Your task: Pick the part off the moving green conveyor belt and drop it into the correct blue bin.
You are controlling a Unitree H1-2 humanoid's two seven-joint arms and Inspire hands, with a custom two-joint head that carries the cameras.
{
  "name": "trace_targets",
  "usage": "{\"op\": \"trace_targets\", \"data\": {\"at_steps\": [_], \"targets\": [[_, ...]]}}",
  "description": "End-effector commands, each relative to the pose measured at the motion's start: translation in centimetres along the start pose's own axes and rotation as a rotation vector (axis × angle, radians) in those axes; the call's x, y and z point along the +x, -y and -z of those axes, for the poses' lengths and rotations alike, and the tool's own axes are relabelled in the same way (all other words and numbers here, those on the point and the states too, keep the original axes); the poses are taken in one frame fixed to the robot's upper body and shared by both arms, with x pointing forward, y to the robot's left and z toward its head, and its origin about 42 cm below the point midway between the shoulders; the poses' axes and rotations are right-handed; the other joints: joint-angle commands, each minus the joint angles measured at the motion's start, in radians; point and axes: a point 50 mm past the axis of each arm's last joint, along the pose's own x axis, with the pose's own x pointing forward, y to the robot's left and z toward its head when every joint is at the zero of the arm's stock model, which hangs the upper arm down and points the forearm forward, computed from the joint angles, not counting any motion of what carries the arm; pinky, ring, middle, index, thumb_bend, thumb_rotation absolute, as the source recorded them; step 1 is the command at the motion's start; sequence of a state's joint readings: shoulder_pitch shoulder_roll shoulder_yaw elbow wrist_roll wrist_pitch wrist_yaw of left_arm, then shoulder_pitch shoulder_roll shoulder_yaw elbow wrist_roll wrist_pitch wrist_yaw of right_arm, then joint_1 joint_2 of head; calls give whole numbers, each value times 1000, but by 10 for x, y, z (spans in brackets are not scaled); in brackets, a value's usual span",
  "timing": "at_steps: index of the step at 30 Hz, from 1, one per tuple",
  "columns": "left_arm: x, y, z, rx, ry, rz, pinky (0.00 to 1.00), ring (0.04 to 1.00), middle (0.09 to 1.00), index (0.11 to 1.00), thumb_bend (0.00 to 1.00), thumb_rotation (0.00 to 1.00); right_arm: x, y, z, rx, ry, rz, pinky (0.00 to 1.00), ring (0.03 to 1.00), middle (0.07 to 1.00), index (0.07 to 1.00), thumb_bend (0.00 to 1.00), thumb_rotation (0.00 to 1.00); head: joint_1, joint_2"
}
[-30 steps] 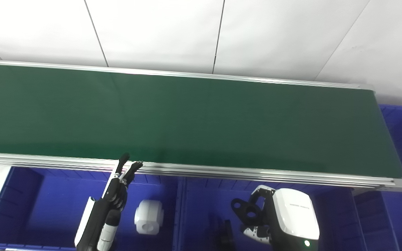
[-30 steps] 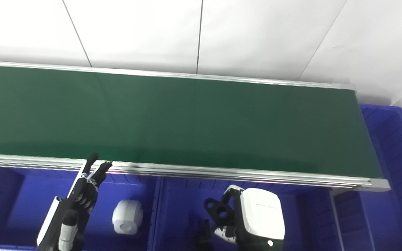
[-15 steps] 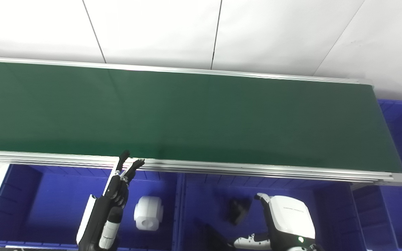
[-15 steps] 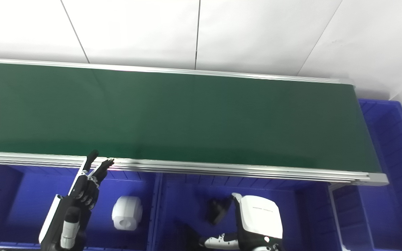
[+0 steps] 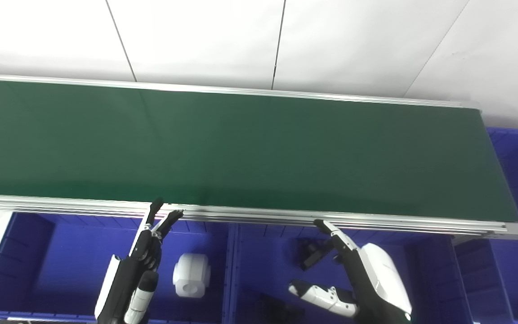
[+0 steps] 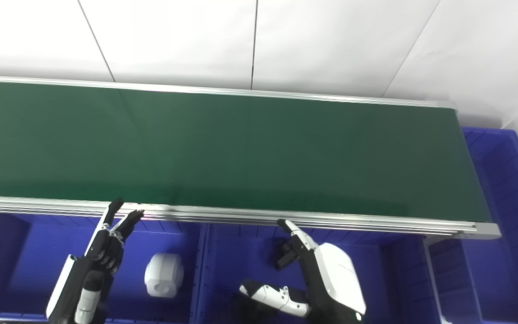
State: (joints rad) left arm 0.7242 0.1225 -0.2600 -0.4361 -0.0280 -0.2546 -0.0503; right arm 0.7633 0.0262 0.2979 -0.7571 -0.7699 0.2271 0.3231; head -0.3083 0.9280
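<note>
Currently, the black part [image 5: 311,253] is off the green conveyor belt [image 5: 241,153] and lies inside the blue bin [image 5: 263,256] just below the belt's near rail, toward the rail's right half. The right hand [image 5: 344,252] is spread open beside and partly over the part, fingers apart, holding nothing. The left hand [image 5: 151,238] is also open and empty, fingertips raised close to the near rail, left of centre. A white part [image 5: 190,281] rests in the adjacent blue bin [image 5: 61,265], below the rail and left of the divider.

Handling assessment (judgement only):
1. The black part appears rigid, moulded or machined, with lugs or openings; detail is too dark to confirm.
2. It appears small and probably light; 1 hand should be enough.
3. Its surface looks smooth, so it may slip or rotate in a loose grasp.
4. It does not appear fragile; dropping it into a bin is unlikely to damage it.
5. Recommended hold, if regrasping is required: thumb against fingers across the narrowest solid section, not the protruding ends.

No part is visible on the belt.
</note>
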Motion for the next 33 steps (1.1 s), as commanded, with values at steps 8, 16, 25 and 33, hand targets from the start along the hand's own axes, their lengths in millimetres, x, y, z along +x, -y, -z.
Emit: {"op": "trace_targets", "data": {"at_steps": [8, 16, 25, 33], "targets": [[5, -18, -15, -9, 52, 24, 1000, 977, 917, 1000, 709, 912, -15, -50, -7, 716, 247, 169, 831, 859, 882, 912, 944, 1000, -246, 5], [8, -34, -11, -25, 40, -16, 1000, 978, 927, 1000, 702, 972, 10, -70, -12, 775, 264, 171, 802, 836, 880, 906, 922, 1000, -383, -6], [7, -24, -12, -30, 51, -8, 1000, 968, 926, 1000, 710, 984, 7, -63, -7, 780, 245, 173, 829, 848, 886, 913, 931, 1000, -205, 20], [3, -4, -13, -11, 60, 29, 1000, 955, 902, 1000, 715, 898, -4, -43, 14, 756, 273, 197, 832, 861, 908, 926, 925, 1000, -14, -3]]}}
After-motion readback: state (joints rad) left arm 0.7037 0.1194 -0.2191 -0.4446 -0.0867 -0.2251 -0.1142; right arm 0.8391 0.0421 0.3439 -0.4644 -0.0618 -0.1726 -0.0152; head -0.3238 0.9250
